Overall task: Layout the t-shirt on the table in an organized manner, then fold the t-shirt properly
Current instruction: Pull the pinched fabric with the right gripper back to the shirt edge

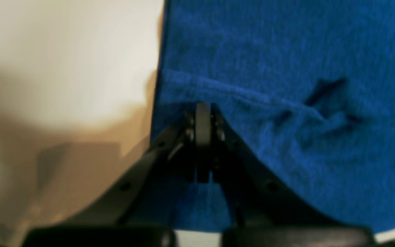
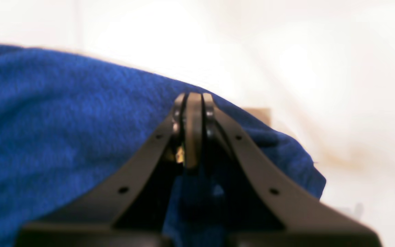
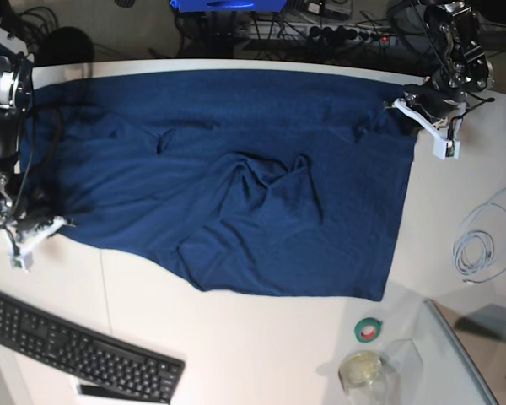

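The plain dark navy-blue soft-fabric t-shirt [image 3: 228,177] lies spread across the far half of the large smooth white table [image 3: 261,337], reaching from its left edge almost to its right edge, with a rumpled ridge at the centre. The left gripper [image 1: 202,109] pinches the cloth edge near the table's far right corner, fingers pressed together on the fabric. The right gripper [image 2: 194,99] pinches the cloth at the left edge, fingers likewise shut on it.

The step in hand appears to be the layout. Draw both held points apart evenly, keeping the cloth low over the table, so the central ridge flattens without dragging the near hem.

In the base view the right gripper's fingertips are visible at the cloth's left edge. Both wrist views are blurred, so which garment part each gripper holds cannot be told. Sleeves and collar are not distinguishable.
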Motion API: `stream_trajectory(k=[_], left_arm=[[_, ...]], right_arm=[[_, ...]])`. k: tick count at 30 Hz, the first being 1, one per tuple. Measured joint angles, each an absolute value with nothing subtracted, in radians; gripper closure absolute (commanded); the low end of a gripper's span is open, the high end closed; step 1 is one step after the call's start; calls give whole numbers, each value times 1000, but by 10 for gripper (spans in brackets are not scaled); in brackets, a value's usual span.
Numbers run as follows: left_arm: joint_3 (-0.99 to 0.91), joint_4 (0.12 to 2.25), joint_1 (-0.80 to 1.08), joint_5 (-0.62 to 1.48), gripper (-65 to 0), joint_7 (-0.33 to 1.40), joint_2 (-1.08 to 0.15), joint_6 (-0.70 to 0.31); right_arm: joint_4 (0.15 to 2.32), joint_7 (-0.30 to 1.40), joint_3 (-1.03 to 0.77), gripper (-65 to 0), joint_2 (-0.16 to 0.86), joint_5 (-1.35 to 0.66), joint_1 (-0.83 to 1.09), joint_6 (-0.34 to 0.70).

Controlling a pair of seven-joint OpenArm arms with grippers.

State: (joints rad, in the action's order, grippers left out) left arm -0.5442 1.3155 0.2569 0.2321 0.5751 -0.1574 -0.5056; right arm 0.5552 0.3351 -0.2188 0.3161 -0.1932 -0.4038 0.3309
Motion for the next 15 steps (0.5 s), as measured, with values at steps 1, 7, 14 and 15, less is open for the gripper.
stream_trajectory(k=[1, 7, 14, 15], left_arm=[[-544, 1304, 256, 236, 0, 563, -159, -509], [-544, 1292, 252, 240, 0, 559, -163, -512], [-540, 1384, 272, 224, 0, 596, -153, -511], [-542, 1417, 286, 223, 0, 595, -153, -511]], right_arm=[[555, 336, -219, -14, 319, -192, -404, 302], [559, 340, -219, -14, 329, -190, -402, 287], [933, 366, -223, -21, 302, -181, -249, 274], [1003, 361, -222, -21, 297, -183, -221, 278]])
